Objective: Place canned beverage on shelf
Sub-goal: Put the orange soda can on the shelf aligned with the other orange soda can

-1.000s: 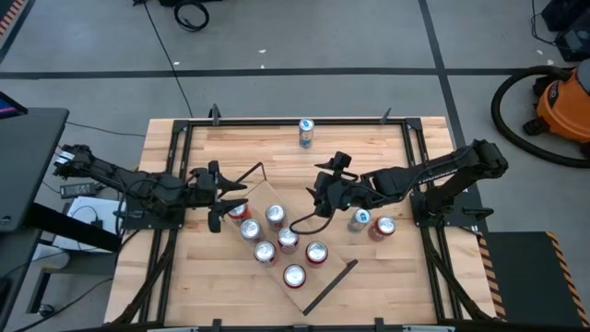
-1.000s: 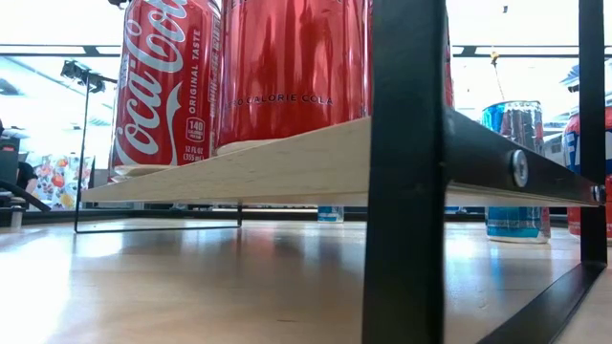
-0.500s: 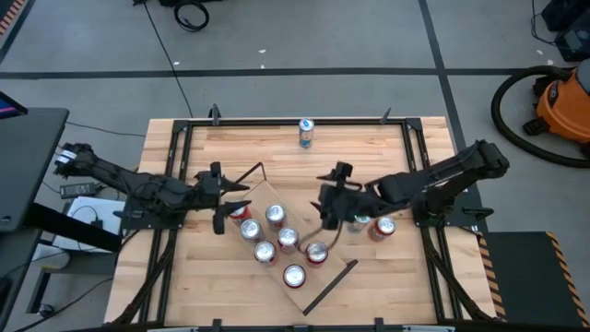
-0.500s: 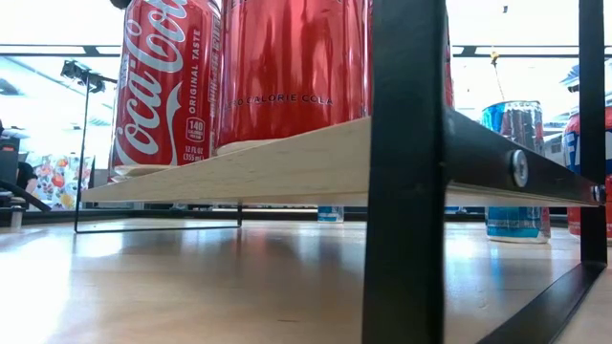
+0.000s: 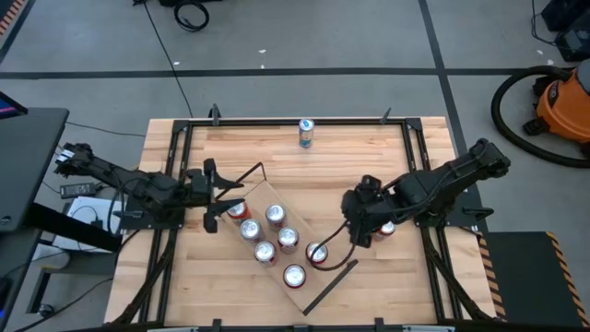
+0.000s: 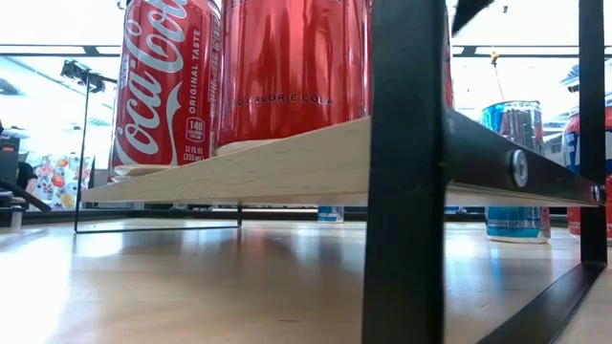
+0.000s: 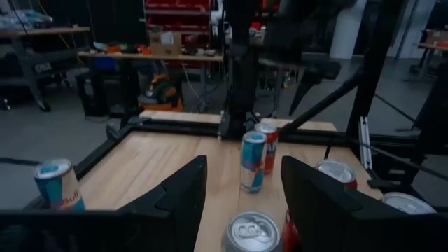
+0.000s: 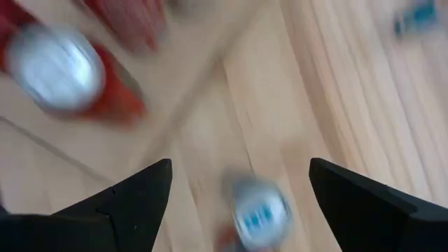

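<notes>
Workshop or lab; concrete floor; orange shop vacuum; parts shelving
</notes>
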Robot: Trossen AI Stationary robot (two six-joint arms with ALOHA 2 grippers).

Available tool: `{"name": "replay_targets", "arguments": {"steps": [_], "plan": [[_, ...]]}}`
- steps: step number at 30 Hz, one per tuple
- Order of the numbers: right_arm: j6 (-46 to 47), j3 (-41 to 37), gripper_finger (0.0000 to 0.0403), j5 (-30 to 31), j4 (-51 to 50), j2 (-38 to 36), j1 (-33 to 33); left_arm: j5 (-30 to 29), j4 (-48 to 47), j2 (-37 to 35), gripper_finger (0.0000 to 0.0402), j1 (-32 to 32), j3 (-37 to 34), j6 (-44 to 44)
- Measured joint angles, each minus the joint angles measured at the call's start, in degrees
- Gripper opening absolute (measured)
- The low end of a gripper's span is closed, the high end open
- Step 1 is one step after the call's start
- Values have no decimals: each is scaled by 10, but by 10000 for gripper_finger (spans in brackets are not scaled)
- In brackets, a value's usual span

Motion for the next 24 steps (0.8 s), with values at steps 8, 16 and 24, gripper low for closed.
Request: {"name": "replay_targets", "arguments": {"steps": [8,16,24], "plan": [[145,-44,357,-51,-131,2,20,0,20,-6,194,2,0,42],[192,-111,397,-102,-131,2,26,0,24,-5,194,2,0,63],[215,-152,399,-117,-98,-20,24,0,24,-5,194,2,0,65]]}}
